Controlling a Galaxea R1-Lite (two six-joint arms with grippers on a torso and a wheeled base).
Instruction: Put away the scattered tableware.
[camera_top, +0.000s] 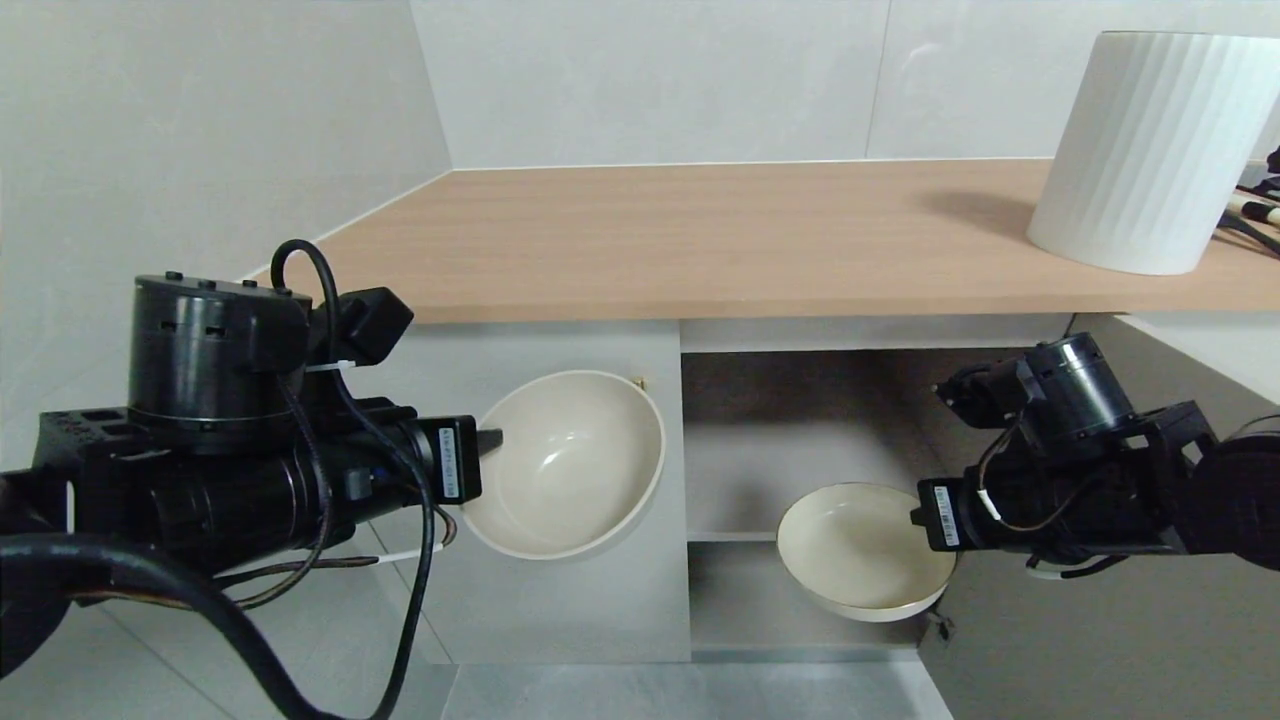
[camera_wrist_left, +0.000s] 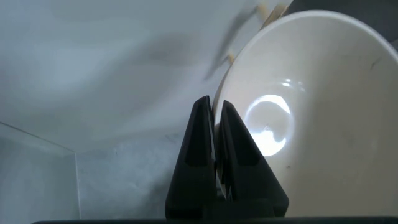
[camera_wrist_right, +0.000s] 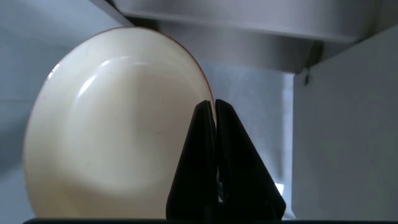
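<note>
My left gripper (camera_top: 488, 440) is shut on the rim of a deep cream bowl (camera_top: 565, 463), held on its side in front of the closed left cabinet door (camera_top: 560, 600). In the left wrist view the fingers (camera_wrist_left: 200, 134) pinch the bowl's rim, with the bowl (camera_wrist_left: 311, 112) opening toward the camera. My right gripper (camera_top: 915, 517) is shut on the rim of a shallower cream bowl (camera_top: 860, 548), held tilted at the open cabinet compartment (camera_top: 790, 420) under the counter. The right wrist view has that bowl (camera_wrist_right: 118, 124) beside the fingers (camera_wrist_right: 202, 134).
A wooden countertop (camera_top: 700, 240) runs above the cabinets. A large white ribbed container (camera_top: 1150, 150) stands at its right end, with dark utensils (camera_top: 1255, 210) behind it. A shelf (camera_top: 730, 537) divides the open compartment. The open door (camera_wrist_right: 348, 137) is to the right.
</note>
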